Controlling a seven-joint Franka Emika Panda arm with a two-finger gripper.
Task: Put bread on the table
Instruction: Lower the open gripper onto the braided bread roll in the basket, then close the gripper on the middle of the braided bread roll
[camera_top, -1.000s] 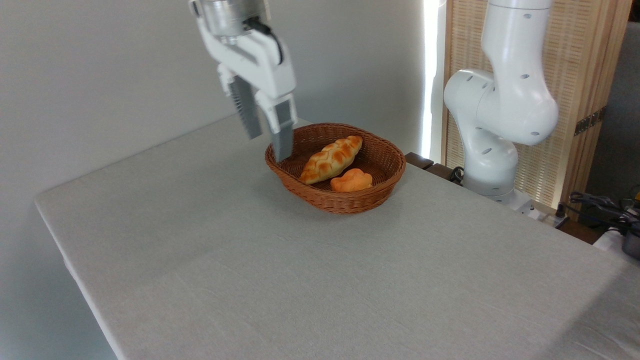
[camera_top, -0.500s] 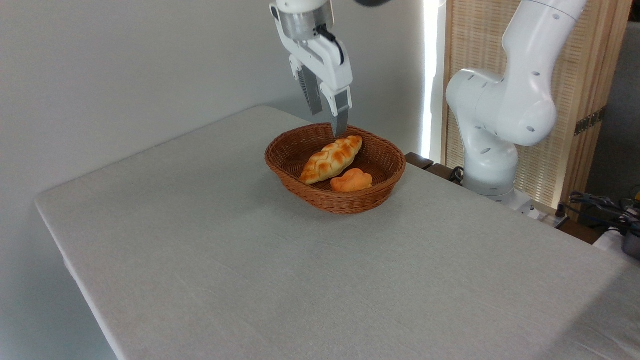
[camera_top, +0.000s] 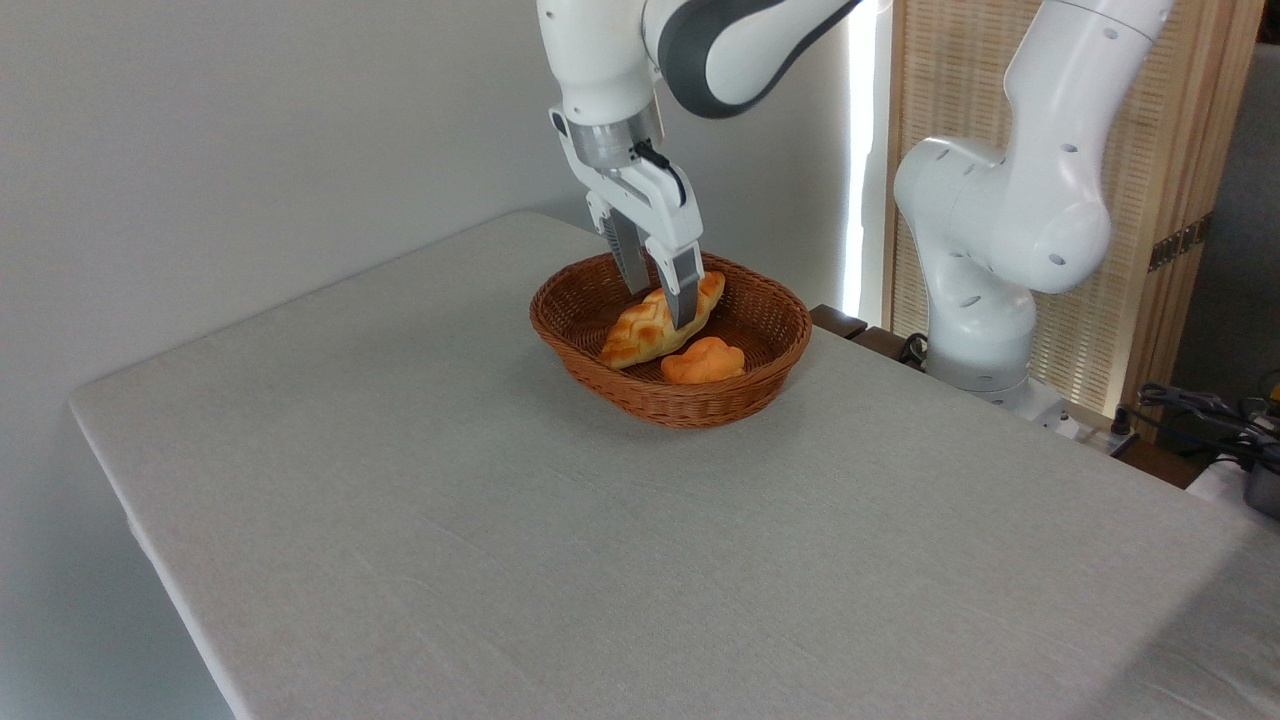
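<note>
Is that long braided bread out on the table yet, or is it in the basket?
In the basket. The bread lies on its floor beside an orange bun, the open end effector straddling it.

I'm holding the arm (camera_top: 1000, 200) arched over from the right, wrist pointing steeply down. The gripper (camera_top: 662, 300) is hanging low with its two fingers (camera_top: 686, 290) spread apart, tips downward.

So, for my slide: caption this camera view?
Open gripper straddles braided golden-brown loaf in brown wicker basket.
</note>
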